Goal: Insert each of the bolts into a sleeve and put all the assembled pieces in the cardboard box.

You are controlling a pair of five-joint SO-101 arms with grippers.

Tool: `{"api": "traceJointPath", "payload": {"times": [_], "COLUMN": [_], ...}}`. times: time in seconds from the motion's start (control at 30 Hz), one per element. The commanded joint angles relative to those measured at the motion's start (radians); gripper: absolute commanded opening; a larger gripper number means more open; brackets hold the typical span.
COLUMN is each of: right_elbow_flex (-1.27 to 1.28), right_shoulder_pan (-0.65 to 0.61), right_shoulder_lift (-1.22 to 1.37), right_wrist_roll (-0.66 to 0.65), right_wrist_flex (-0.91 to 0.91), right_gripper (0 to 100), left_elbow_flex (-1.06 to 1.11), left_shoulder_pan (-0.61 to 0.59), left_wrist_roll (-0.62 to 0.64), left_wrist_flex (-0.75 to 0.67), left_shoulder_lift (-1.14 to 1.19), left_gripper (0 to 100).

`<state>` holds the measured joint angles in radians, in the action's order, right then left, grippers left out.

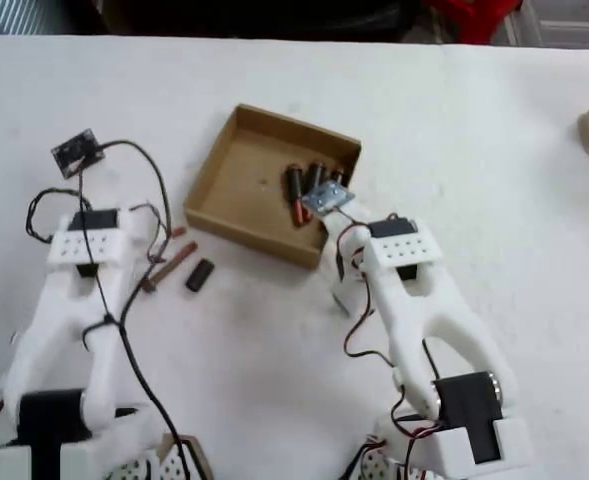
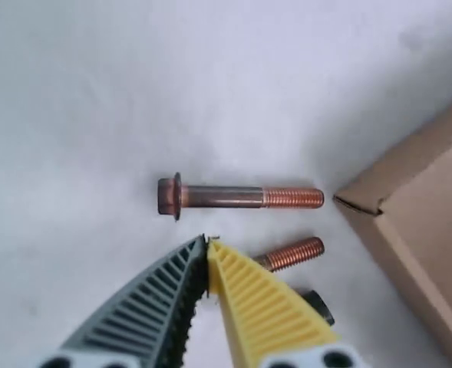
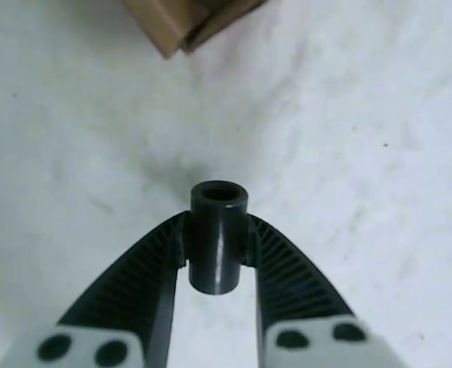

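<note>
Several dark cylindrical assembled pieces point(image 1: 296, 185) with coppery ends are held in the shallow brown cardboard box point(image 1: 242, 170), toward its 3 o'clock side. At the box's 8 o'clock, 2 copper-coloured threaded bolts point(image 2: 241, 197) and 1 matte black tubular sleeve point(image 1: 200, 275) are laid on the white table point(image 1: 474, 120), by the left gripper point(image 2: 208, 245), whose ribbed grey and yellow fingers point(image 2: 149, 307) are pressed together. A hollow black plastic sleeve point(image 3: 219, 238) is pinched by the right gripper point(image 3: 218, 226) at the box's 5 o'clock corner.
</note>
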<state>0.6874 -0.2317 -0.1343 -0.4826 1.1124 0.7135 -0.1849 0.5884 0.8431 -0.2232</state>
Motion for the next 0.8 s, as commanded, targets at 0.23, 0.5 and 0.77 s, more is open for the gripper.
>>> {"api": "traceJointPath", "payload": {"times": [0.23, 0.5, 0.77], "right_elbow_flex": [0.012, 0.012, 0.012], "right_shoulder_pan": [0.001, 0.001, 0.001], "right_shoulder_lift": [-0.045, -0.044, -0.044], "right_wrist_roll": [-0.020, -0.020, -0.020], "right_wrist_flex": [-0.021, -0.021, -0.021], "right_gripper": [1.7, 1.7, 1.7], "left_elbow_flex": [-0.021, -0.229, -0.308], "left_shoulder_pan": [0.001, -0.108, -0.127], "left_wrist_roll": [-0.044, 0.008, 0.074], "left_wrist_flex": [-0.002, 0.040, -0.041], "left_shoulder_lift": [0.156, 0.415, 0.427], "left_gripper": [2, 2, 2]}}
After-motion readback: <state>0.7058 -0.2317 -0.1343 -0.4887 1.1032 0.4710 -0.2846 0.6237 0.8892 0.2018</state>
